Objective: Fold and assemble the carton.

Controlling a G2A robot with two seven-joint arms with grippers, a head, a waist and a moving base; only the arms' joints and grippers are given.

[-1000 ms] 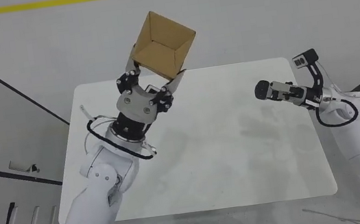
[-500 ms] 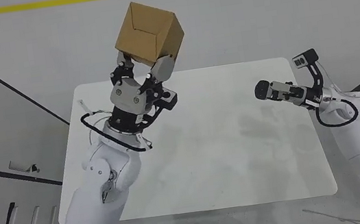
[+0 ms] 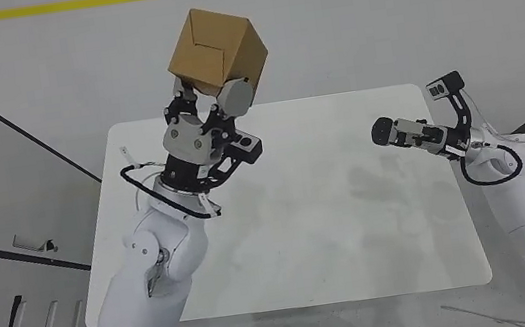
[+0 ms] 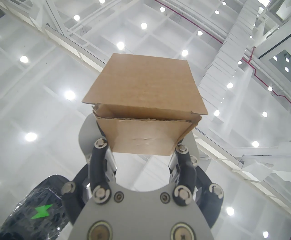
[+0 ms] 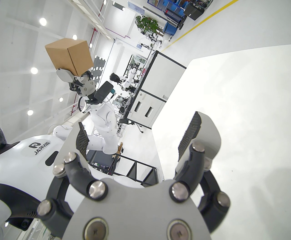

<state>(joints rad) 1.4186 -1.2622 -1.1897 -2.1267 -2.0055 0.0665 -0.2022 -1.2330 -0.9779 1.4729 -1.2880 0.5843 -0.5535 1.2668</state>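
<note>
White table (image 3: 350,212), left claw (image 3: 210,92) gripping carton (image 3: 215,44) (aloft)

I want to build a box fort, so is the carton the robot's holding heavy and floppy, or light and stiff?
Probably light: the left gripper alone holds the carton aloft by one end. Likely fairly stiff: its walls look flat and square. The ragged edge on one flap suggests hard squeezing might crush it.

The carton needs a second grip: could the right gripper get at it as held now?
Probably yes: the right gripper is open, and nothing stands between it and the carton, held high in the left gripper.
</note>
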